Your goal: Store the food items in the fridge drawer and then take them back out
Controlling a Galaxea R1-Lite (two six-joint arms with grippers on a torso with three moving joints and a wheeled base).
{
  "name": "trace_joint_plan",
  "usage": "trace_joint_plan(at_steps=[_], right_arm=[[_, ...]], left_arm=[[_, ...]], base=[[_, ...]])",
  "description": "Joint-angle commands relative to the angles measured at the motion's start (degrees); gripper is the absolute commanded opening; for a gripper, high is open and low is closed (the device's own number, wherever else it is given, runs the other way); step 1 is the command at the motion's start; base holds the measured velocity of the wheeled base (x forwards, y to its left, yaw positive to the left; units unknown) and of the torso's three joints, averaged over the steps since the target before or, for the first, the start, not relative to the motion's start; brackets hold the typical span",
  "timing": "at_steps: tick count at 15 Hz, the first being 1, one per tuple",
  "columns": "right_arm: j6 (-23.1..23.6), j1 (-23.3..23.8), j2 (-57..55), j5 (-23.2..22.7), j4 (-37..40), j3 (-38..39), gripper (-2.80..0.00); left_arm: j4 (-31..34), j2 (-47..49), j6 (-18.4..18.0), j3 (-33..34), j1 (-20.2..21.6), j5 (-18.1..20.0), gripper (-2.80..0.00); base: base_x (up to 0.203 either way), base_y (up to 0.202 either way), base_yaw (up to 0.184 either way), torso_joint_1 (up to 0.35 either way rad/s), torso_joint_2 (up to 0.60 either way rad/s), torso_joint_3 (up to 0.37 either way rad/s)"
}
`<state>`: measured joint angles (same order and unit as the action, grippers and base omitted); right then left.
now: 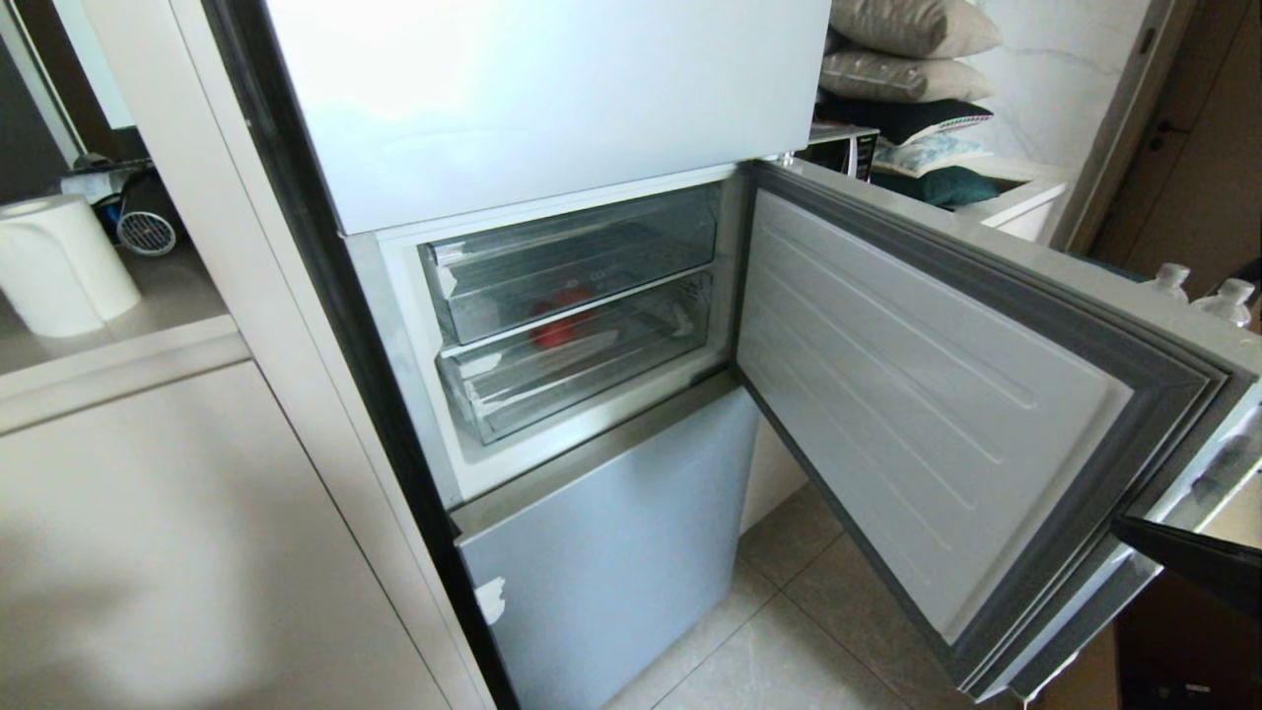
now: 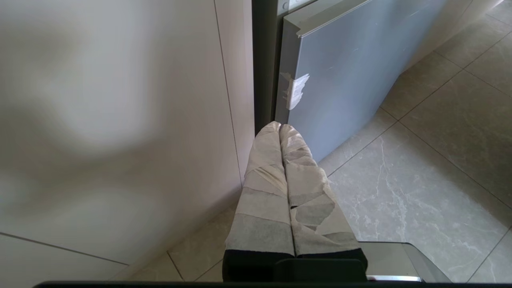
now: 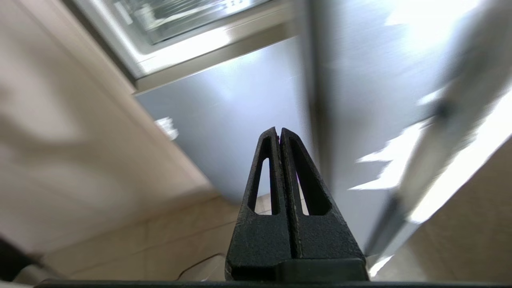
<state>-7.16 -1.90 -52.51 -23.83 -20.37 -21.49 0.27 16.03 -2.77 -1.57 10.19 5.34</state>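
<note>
The fridge's middle door (image 1: pixel 927 414) stands swung open to the right. Behind it, two clear fridge drawers are pushed in, an upper one (image 1: pixel 631 232) and a lower one (image 1: pixel 611 380). A red food item (image 1: pixel 564 314) shows through their clear fronts where they meet; which drawer holds it I cannot tell. My right gripper (image 3: pixel 279 130) is shut and empty, low in front of the fridge beside the open door's edge. Its black tip (image 1: pixel 1173 552) shows at the lower right of the head view. My left gripper (image 2: pixel 279 125), wrapped in tape, is shut and empty, parked well above the floor.
The pale blue-grey bottom door (image 1: pixel 611 552) is shut, with white tape (image 1: pixel 490 600) on its edge. A beige cabinet (image 1: pixel 177 532) flanks the fridge on the left, with a paper roll (image 1: pixel 59 261) on its counter. Cushions (image 1: pixel 907 59) and bottles (image 1: pixel 1232 301) sit behind the open door. Tiled floor (image 1: pixel 789 641) lies below.
</note>
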Motion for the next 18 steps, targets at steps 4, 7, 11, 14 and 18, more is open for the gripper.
trace_joint_plan(at_steps=[4, 7, 11, 14, 18], right_arm=[[-0.49, 0.17, 7.92, 13.32, -0.12, 1.88, -2.80], [-2.56, 0.50, 4.40, 20.31, -0.19, -0.78, -2.80], [-4.77, 3.88, -6.16, 21.74, -1.33, -4.22, -2.80], [-5.68, 8.52, -14.32, 21.88, -9.18, -4.94, -2.80], [-5.41, 15.86, -23.76, 21.86, -18.86, -5.56, -2.80]], left_arm=[[0.00, 0.14, -0.21, -0.01, 0.01, 0.11, -2.80], [0.00, 0.14, -1.36, -0.01, 0.01, 0.27, -2.80], [0.20, 0.11, -3.26, -0.18, -4.89, 0.61, -2.80], [0.27, -3.50, -3.11, -0.19, -11.67, 0.52, -2.80], [0.50, -12.00, -2.89, -0.25, -10.72, -0.21, -2.80]], base=[[0.000, 0.000, 0.000, 0.000, 0.00, 0.000], [0.000, 0.000, 0.000, 0.000, 0.00, 0.000], [0.000, 0.000, 0.000, 0.000, 0.00, 0.000], [0.000, 0.000, 0.000, 0.000, 0.00, 0.000], [0.000, 0.000, 0.000, 0.000, 0.00, 0.000]])
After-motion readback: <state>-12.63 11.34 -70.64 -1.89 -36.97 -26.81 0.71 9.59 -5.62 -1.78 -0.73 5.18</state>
